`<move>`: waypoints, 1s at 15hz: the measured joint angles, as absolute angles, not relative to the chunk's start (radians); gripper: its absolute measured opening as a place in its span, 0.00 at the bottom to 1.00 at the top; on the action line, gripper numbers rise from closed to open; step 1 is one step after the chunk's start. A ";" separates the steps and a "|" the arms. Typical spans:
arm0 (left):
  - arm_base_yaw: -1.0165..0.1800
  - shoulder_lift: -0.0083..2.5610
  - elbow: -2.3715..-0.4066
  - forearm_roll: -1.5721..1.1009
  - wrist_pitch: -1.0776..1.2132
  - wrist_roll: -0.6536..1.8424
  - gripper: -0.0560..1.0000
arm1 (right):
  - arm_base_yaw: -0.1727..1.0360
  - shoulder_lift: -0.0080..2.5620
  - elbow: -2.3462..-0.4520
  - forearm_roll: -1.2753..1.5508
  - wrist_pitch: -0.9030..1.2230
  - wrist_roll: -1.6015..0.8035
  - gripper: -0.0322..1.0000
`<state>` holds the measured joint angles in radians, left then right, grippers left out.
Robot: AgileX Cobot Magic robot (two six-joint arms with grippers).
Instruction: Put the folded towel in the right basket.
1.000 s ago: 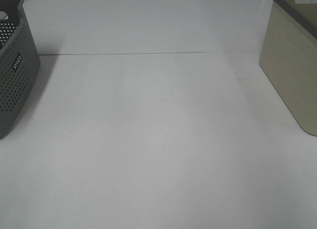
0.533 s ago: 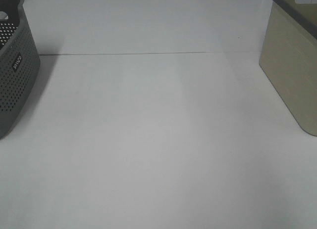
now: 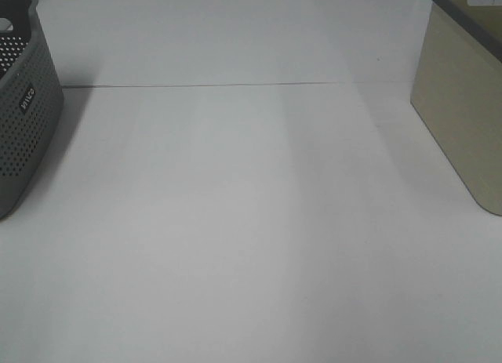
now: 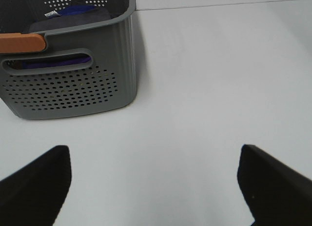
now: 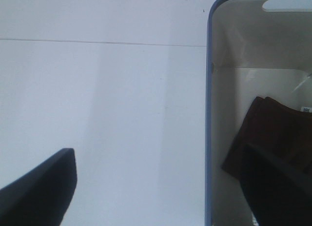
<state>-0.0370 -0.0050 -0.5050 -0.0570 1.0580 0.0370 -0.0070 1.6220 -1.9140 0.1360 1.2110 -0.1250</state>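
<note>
Folded towel (image 5: 273,133): you'll find it lying on the floor inside the right basket (image 5: 219,138).
Right basket: at the table's (image 3: 235,222) right edge.
Right jaws (image 5: 161,187): spread wide, holding nothing.
Left jaws (image 4: 156,187): spread wide, empty, near your grey perforated basket (image 4: 68,84) at the left edge.
</note>
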 joint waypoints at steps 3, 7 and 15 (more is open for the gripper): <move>-0.037 -0.005 -0.505 -0.057 1.058 0.037 0.88 | 0.017 1.427 -1.675 0.078 1.213 -0.108 0.85; -0.037 -0.005 -0.505 -0.057 1.058 0.037 0.88 | 0.017 1.213 -1.421 0.077 1.213 -0.106 0.85; -0.037 -0.005 -0.505 -0.057 1.058 0.037 0.88 | 0.017 0.554 -0.783 0.077 1.215 -0.106 0.85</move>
